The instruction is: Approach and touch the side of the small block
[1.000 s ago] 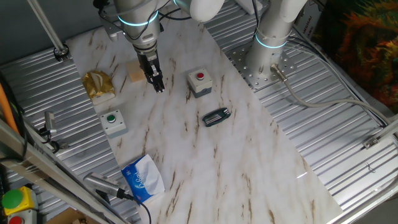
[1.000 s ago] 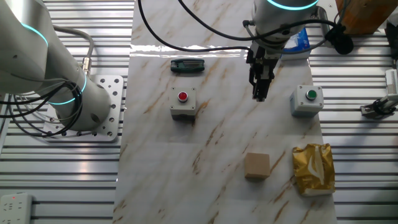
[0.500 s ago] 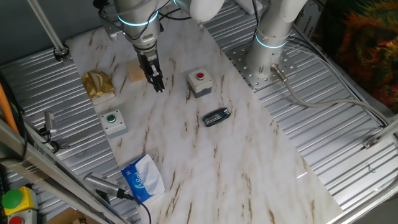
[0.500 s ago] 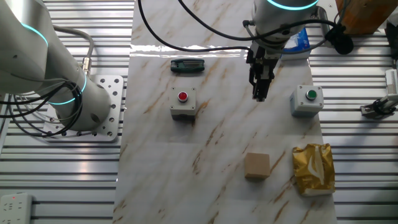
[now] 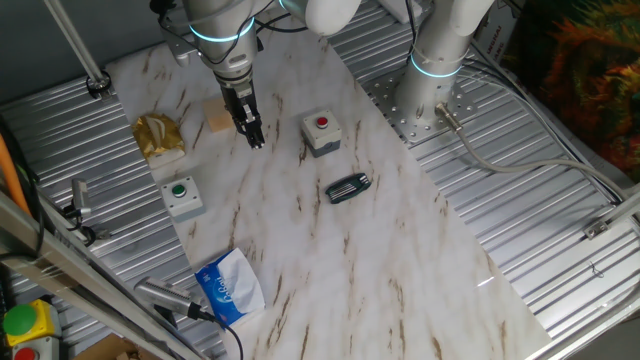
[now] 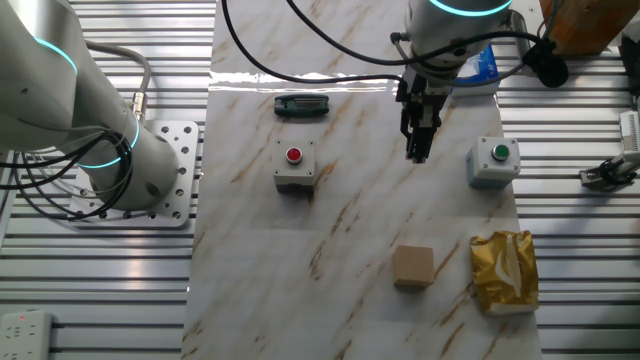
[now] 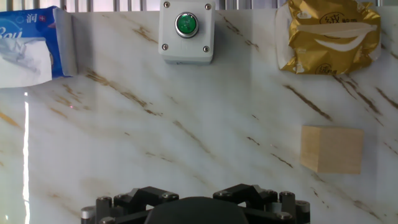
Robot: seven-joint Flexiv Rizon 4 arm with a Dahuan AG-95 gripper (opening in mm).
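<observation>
The small block (image 5: 217, 115) is a pale tan wooden cube on the marble board. It also shows in the other fixed view (image 6: 413, 267) and at the right of the hand view (image 7: 331, 149). My gripper (image 5: 255, 138) points down over the board, beside the block and clearly apart from it, as the other fixed view (image 6: 416, 152) shows. Its fingers are pressed together with nothing between them. In the hand view the dark gripper base and parts of both fingers show at the bottom edge; the fingertips are out of sight.
A grey box with a green button (image 7: 186, 31) and a gold wad (image 7: 328, 34) lie beyond the block. A grey box with a red button (image 5: 321, 133), a black object (image 5: 348, 187) and a blue tissue pack (image 5: 229, 286) also sit on the board.
</observation>
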